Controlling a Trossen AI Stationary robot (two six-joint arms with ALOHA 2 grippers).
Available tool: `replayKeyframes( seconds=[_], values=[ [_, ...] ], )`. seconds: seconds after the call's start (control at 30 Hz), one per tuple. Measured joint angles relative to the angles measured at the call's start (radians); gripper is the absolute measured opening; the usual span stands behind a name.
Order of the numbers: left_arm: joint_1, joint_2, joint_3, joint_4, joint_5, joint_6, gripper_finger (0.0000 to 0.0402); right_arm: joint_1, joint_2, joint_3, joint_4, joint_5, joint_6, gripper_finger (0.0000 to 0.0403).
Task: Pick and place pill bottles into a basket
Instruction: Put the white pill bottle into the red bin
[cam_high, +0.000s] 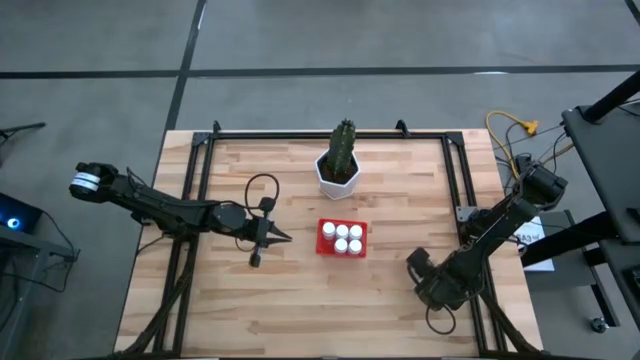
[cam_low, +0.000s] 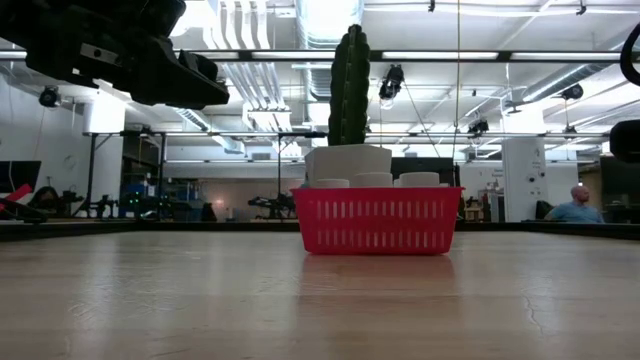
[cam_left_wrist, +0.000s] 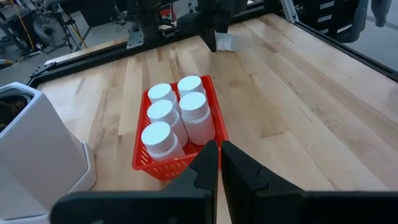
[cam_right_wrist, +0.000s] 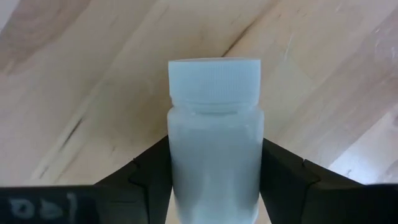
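— What can't you make out from where you are?

— My right gripper is low near the table's right front edge, and from above the arm covers the pill bottle between my fingers. My right wrist camera shows it: both fingers hug its sides, its base cut off.

— And the basket?

— Mid-table, just in front of the cactus pot. Five bottles show inside; from table height only cap tops clear the rim.

— Room to move?

— Bare wood lies between me and the basket. My left gripper hangs just left of it, fingers pressed together, holding nothing.
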Motion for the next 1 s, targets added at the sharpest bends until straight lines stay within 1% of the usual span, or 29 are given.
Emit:
replayKeyframes(
  seconds=[0.33,0.67,0.9,1.0],
  values=[
    [0.001,0.0,0.0,0.0,0.0,0.0,0.0002,0.0,-0.001,0.0,-0.01,-0.002,0.003,0.0183],
    [0.001,0.0,0.019,0.001,0.0,0.028,0.0002,-0.008,-0.001,0.002,-0.008,0.013,0.07,0.0183],
    [0.001,-0.019,0.037,0.002,0.0,0.033,0.0002,-0.03,0.0,0.06,-0.008,0.073,0.039,0.0183],
    [0.0,-0.033,0.037,0.002,0.001,0.033,0.0002,-0.047,0.0,0.097,-0.007,0.114,0.033,0.0183]
  ],
)
